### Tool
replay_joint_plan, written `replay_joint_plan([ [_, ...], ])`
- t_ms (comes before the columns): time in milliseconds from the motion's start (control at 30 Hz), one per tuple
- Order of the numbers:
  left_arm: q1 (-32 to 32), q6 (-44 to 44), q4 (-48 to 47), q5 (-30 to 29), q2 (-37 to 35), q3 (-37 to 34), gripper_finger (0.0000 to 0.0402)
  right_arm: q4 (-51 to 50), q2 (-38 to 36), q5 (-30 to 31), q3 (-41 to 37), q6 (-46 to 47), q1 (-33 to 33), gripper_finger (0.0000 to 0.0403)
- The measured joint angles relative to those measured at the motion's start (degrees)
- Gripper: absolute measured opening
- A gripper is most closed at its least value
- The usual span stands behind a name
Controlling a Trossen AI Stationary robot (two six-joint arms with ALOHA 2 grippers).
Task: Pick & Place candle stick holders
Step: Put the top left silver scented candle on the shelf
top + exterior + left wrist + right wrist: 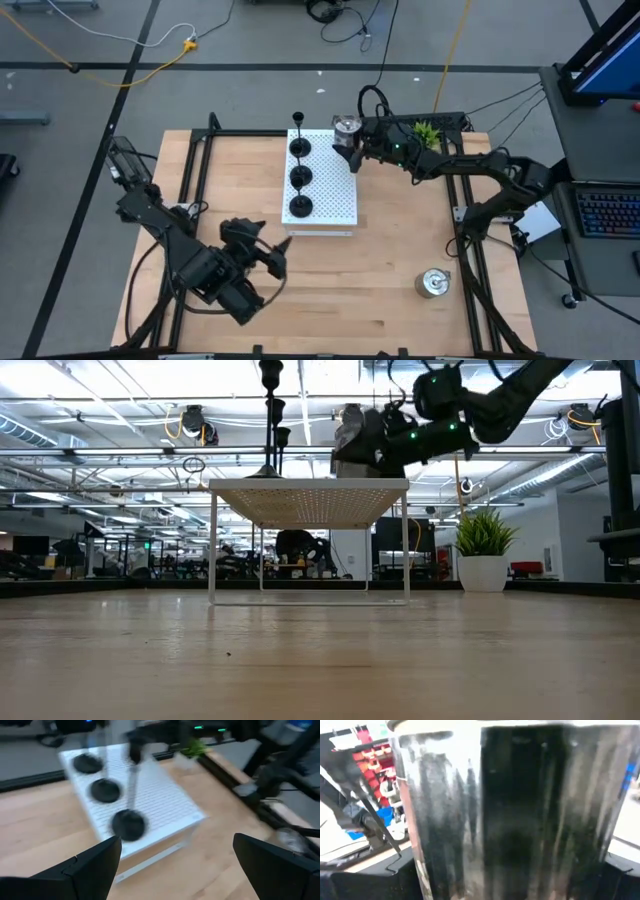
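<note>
Three black candle stick holders (300,177) stand in a row on the white perforated board (335,195), resting on their round bases. My right gripper (350,142) is over the board's far right corner, shut on a shiny silver candle stick holder (345,126), which fills the right wrist view (485,810). Another silver holder (433,283) stands on the table at the near right. My left gripper (272,255) hovers open near the board's near left corner, nothing between its fingers (85,870). My right gripper has the silver holder's round side wall (445,820) between its two fingers, which stand wide apart on either side. The fingers come in level from the table's right side. The holder sits upright (348,430), just over the board's top; whether it touches the board I cannot tell.
A small green potted plant (427,130) stands at the table's far right, close behind my right arm. Black frame rails (470,250) run along the table's sides. Bare wood lies between the board and the near silver holder.
</note>
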Motion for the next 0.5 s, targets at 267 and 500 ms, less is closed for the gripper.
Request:
replay_joint_plan([
  [267,-1.96,-8.72,1.51,0.68,-13.3,-19.96,0.039,3.29,1.93,-0.74,0.02,0.31,-0.58,0.0348],
  [500,-1.86,-4.29,8.04,1.02,-26.01,-34.74,0.039,4.26,1.99,2.5,0.02,-1.01,-0.58,0.0348],
])
